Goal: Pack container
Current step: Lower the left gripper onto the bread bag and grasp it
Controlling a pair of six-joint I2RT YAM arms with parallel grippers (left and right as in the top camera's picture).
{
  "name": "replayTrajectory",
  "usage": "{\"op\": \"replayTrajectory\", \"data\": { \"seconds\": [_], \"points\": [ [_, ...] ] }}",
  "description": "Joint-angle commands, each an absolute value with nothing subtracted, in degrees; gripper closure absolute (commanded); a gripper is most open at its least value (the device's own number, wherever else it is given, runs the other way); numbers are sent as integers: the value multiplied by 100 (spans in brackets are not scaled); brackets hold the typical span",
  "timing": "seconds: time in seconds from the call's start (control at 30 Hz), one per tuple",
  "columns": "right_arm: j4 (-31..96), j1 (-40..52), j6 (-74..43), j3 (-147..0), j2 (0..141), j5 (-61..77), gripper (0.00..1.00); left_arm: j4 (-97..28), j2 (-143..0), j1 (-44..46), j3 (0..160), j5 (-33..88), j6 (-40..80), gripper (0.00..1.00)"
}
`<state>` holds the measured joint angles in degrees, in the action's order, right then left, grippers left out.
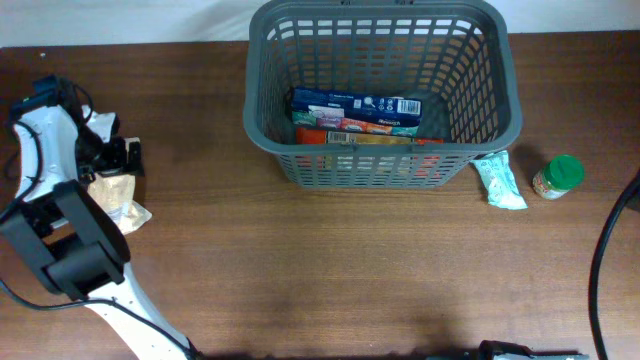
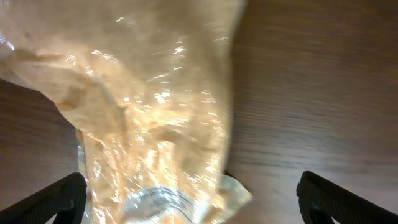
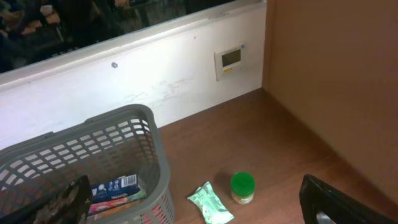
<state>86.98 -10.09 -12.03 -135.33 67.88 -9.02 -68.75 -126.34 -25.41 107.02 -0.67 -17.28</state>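
Crinkly clear plastic bag (image 2: pixel 155 112) is filling the left wrist view, contents too blurred to read; left gripper (image 2: pixel 193 200) is straddling it, fingers spread wide, only tips showing. Right gripper (image 3: pixel 194 202) is hanging spread and empty, tips cropped. Dark grey lattice plastic basket (image 1: pixel 385 166) is sitting at the brown wooden table's (image 1: pixel 300 265) far edge, printed boxes (image 1: pixel 360 104) inside half-hidden.

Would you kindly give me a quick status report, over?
Left gripper open around crinkly clear plastic bag. Right gripper open, empty. Dark grey lattice plastic basket holds boxes. Nothing blocking.
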Motion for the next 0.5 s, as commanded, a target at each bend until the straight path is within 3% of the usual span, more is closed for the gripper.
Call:
{"op": "replayTrajectory", "data": {
  "seconds": [0.0,0.47],
  "points": [
    [8683,-1057,-1253,-13566,6801,-991,1,-6781,-12875,-2729,10674,-132,-1586,0],
    [8683,-1057,-1253,-13566,6801,-991,1,-6582,-13493,-2834,10669,-150,-1588,4]
  ]
}}
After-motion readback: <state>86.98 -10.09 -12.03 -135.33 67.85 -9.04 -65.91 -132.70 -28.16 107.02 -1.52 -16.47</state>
